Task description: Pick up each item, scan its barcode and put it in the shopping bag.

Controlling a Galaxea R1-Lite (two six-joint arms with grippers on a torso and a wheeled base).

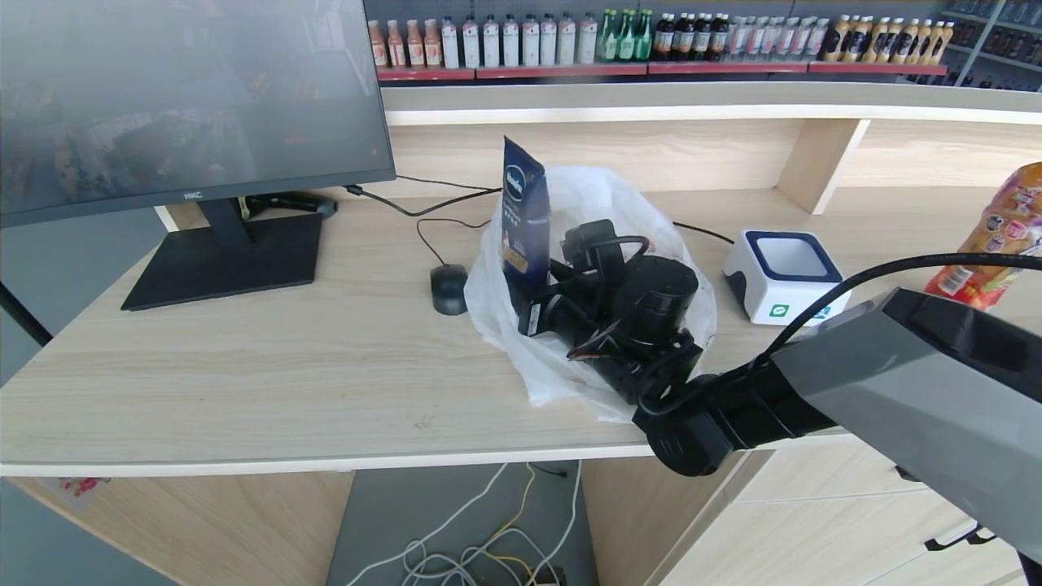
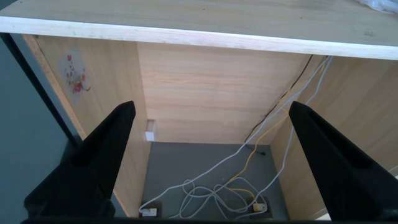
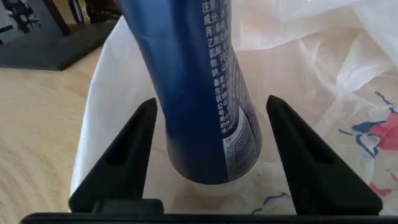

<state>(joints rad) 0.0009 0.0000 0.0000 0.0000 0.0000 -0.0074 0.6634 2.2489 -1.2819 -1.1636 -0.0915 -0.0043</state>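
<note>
A tall dark blue pouch (image 1: 523,220) stands upright inside the open white plastic shopping bag (image 1: 602,191) on the wooden counter (image 1: 244,366). My right gripper (image 1: 533,317) reaches into the bag at the pouch's base. In the right wrist view its fingers (image 3: 134,155) are spread on either side of the blue pouch (image 3: 199,93), open, with a gap showing on one side, and the bag (image 3: 311,74) lies under and behind it. My left gripper (image 2: 211,109) hangs open and empty at the counter's front edge (image 2: 186,34).
A white barcode scanner box (image 1: 781,277) sits just right of the bag. An orange drink bottle (image 1: 989,236) stands at the far right. A black mouse (image 1: 448,289) lies left of the bag, and a monitor (image 1: 187,98) fills the back left. Cables (image 2: 217,186) lie under the counter.
</note>
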